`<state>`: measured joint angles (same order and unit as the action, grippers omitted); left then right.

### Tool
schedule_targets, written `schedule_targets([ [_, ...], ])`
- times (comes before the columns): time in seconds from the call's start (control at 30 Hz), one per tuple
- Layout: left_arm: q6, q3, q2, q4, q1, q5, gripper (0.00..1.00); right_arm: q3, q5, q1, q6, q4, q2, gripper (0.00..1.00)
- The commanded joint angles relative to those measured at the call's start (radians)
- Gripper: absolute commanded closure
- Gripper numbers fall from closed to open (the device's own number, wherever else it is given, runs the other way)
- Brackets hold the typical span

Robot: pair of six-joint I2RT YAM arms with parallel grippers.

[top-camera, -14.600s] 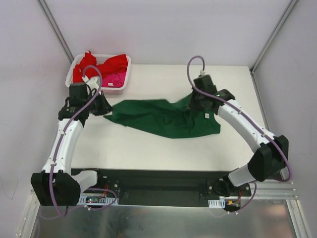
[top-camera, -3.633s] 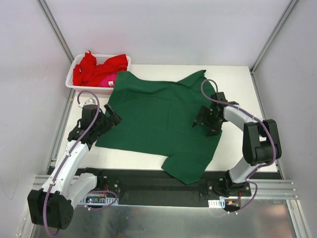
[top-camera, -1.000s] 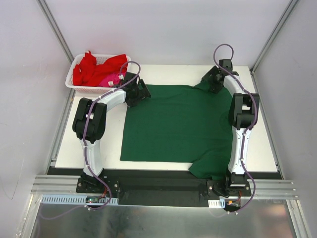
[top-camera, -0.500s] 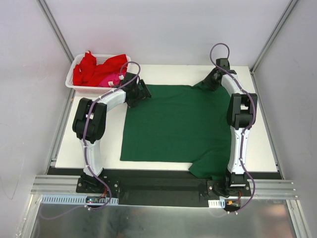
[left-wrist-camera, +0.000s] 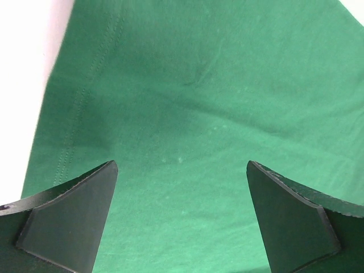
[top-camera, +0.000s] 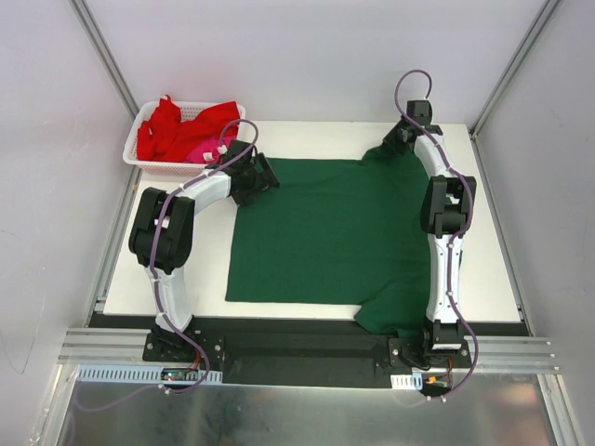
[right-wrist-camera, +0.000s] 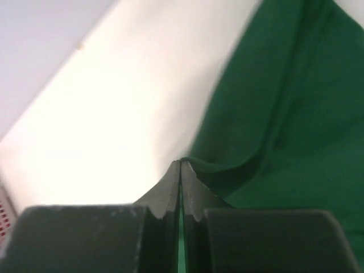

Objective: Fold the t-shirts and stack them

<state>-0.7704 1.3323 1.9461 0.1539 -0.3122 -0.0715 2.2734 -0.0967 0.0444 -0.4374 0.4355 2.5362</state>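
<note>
1 green tee [top-camera: 325,232] — 1 pink tee [top-camera: 199,151], red tees [top-camera: 167,125] qty?; 1 basket [top-camera: 151,162]

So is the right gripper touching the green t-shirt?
Touching. The right wrist view shows the right gripper shut on an edge fold of the green t-shirt.

The white surface [top-camera: 316,139] carries two things. A green tee [top-camera: 330,232] lies spread flat across its middle, from the far side down to the near edge. At 5 o'clock one part (a sleeve, by its shape) laps over that edge, and at 1 o'clock its corner is gathered into folds. A mesh basket [top-camera: 172,165] stands in the 10 o'clock corner, near the tee. White surface frames the tee at 9, 12 and 3 o'clock.
</note>
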Motion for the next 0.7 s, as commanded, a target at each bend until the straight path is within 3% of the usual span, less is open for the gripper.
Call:
schedule_targets([
  [0.0, 0.005, -0.004, -0.056, -0.010, 0.016, -0.016, 0.03, 0.087, -0.066, 0.005, -0.003, -0.122, 0.012, 0.99],
  [0.13, 0.008, 0.007, -0.047, -0.008, 0.018, -0.036, 0.02, 0.115, -0.174, 0.017, 0.013, -0.382, 0.024, 0.99],
  [0.23, -0.003, 0.015, -0.032, -0.010, 0.018, -0.054, 0.03, 0.211, -0.170, 0.028, 0.032, -0.431, 0.085, 0.99],
  [0.27, -0.004, 0.021, -0.024, -0.010, 0.018, -0.069, 0.03, 0.219, -0.164, 0.029, 0.031, -0.434, 0.096, 0.85],
  [0.3, -0.004, 0.024, -0.019, -0.008, 0.018, -0.074, 0.03, 0.225, -0.158, 0.031, 0.031, -0.457, 0.104, 0.58],
  [0.33, -0.003, 0.027, -0.018, -0.008, 0.018, -0.082, 0.03, 0.239, -0.158, 0.032, 0.051, -0.440, 0.114, 0.20],
  [0.37, 0.000, 0.028, -0.019, -0.011, 0.018, -0.086, 0.02, 0.238, -0.153, 0.032, 0.061, -0.405, 0.113, 0.04],
  [0.53, 0.022, 0.056, -0.022, -0.005, 0.018, -0.105, 0.03, 0.124, -0.120, 0.017, 0.135, -0.247, -0.031, 0.04],
  [0.67, 0.016, 0.100, 0.008, 0.015, 0.016, -0.097, 0.03, -0.027, -0.037, 0.009, 0.210, -0.127, -0.257, 0.04],
])
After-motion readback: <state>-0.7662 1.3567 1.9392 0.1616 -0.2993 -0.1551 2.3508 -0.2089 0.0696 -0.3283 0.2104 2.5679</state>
